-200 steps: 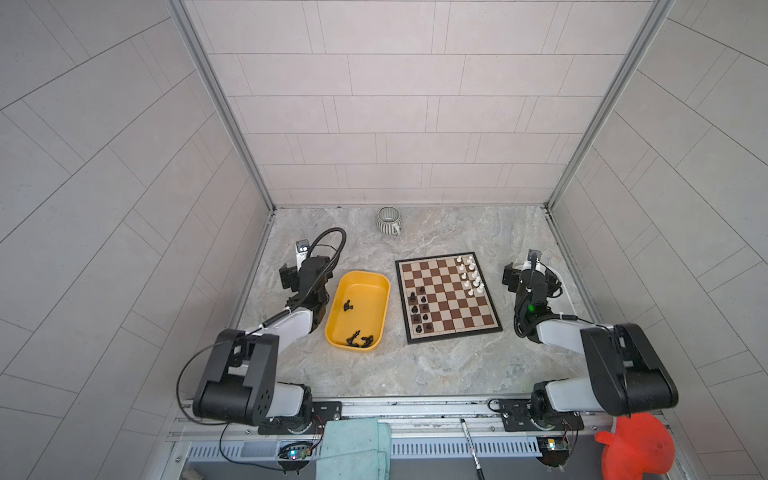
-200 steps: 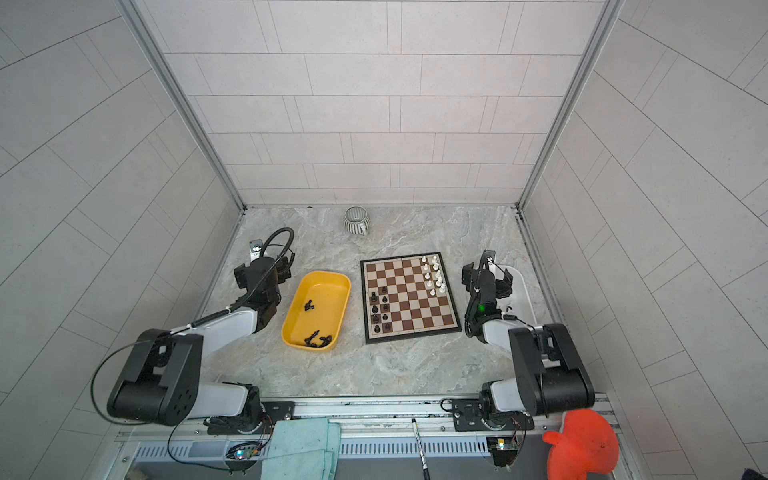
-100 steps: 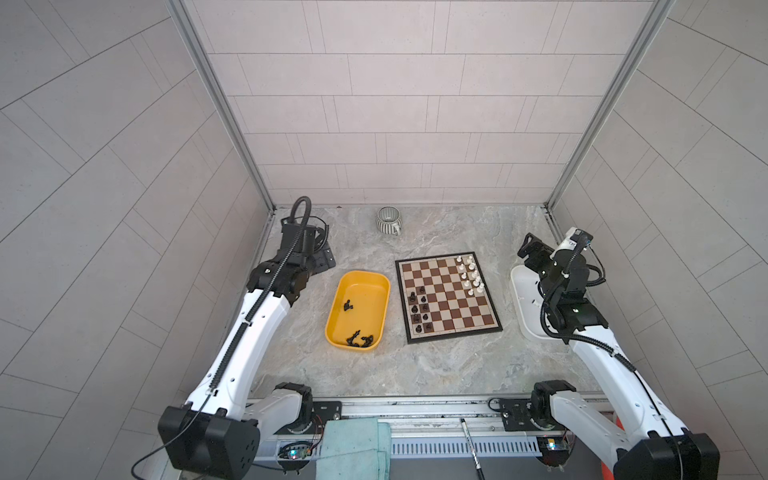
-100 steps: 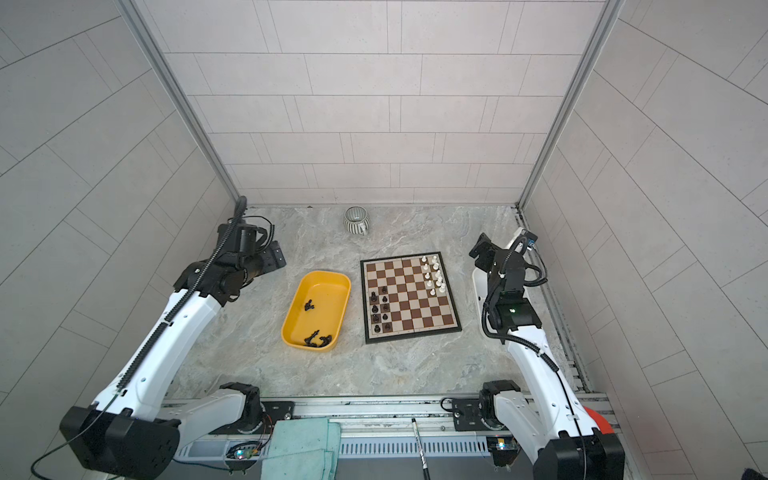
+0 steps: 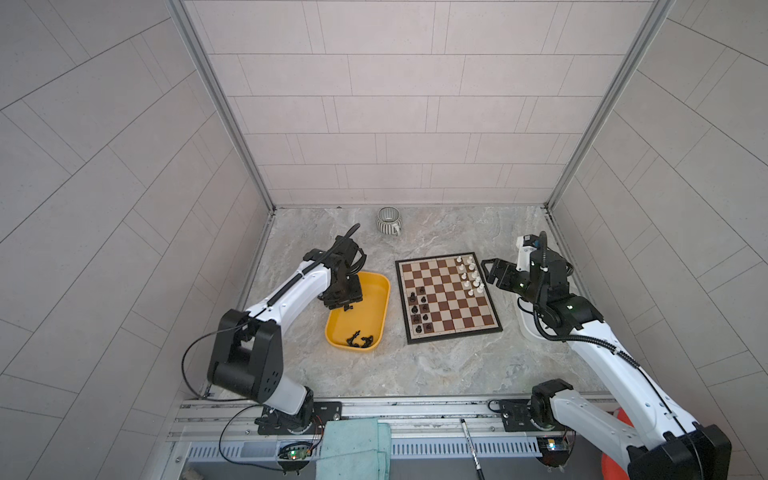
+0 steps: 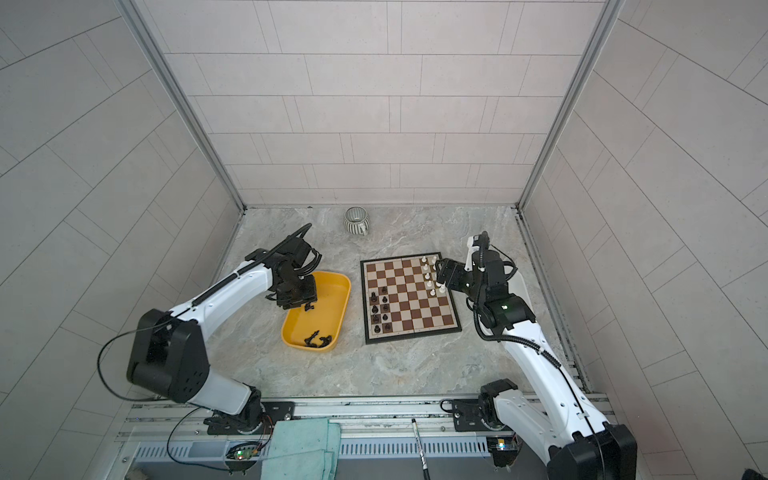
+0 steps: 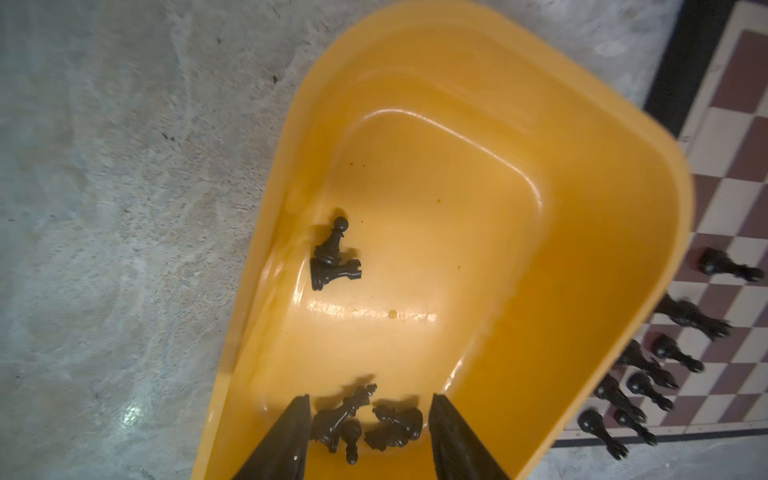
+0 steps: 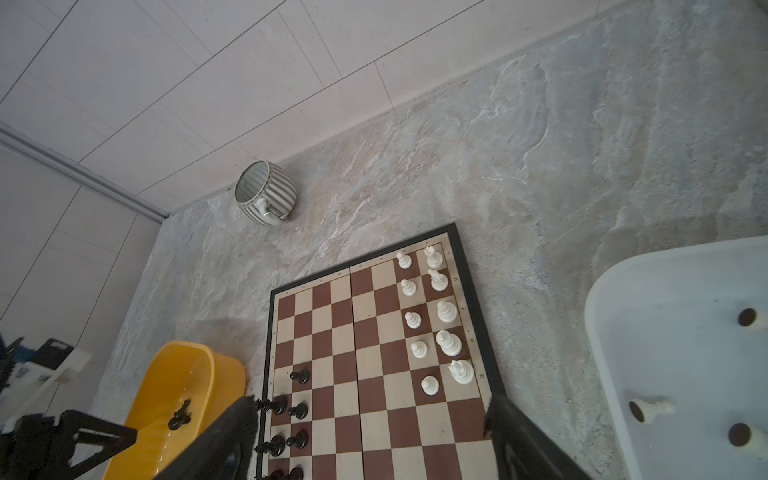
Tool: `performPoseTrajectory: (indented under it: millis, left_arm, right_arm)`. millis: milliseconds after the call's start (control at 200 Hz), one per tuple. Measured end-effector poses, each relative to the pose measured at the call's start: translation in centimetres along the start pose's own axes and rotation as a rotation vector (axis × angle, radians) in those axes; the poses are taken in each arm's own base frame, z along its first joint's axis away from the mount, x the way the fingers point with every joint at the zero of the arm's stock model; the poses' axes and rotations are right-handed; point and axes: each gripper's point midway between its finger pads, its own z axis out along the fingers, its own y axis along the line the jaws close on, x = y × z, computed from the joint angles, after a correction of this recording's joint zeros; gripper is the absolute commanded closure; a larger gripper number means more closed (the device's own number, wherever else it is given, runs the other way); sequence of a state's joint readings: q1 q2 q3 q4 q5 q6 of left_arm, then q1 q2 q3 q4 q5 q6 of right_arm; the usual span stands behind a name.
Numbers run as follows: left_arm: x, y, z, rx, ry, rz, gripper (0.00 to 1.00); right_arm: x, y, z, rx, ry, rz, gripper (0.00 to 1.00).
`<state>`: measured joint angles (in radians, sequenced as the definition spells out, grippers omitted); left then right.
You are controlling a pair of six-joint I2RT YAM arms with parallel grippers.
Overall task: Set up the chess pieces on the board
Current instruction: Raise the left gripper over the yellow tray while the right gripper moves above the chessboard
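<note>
Both jaws stand open: left above tumbled black chessmen (image 7: pixel 365 419) in glossy yellow tray (image 7: pixel 478 83), right near checkered board (image 8: pixel 374 332).

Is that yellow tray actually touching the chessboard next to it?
Apart. In both top views a narrow strip of bare marble table runs between the yellow tray and the black border of the chessboard.
</note>
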<state>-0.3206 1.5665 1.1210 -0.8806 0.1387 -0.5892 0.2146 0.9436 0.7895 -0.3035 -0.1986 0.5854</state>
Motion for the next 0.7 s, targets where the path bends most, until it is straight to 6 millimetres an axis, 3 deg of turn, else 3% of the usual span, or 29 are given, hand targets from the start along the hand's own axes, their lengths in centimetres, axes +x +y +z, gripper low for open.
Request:
performPoseTrajectory:
  millis: [200,410,701]
  left_arm:
    - [-0.9,0.5,3.1,-0.041,0.046,-0.054,0.53]
    - [-2.2,0.9,3.8,-0.044,0.002,-0.118,0.49]
    - [-2.5,1.0,4.8,-0.031,-0.027,-0.188,0.42]
  right_arm:
    - [0.9,0.8,0.4,-0.03,0.048,-0.038,0.13]
    - [1.8,1.0,1.1,-0.047,0.091,-0.04,0.14]
    - [2.0,1.4,1.3,-0.069,0.103,-0.039,0.14]
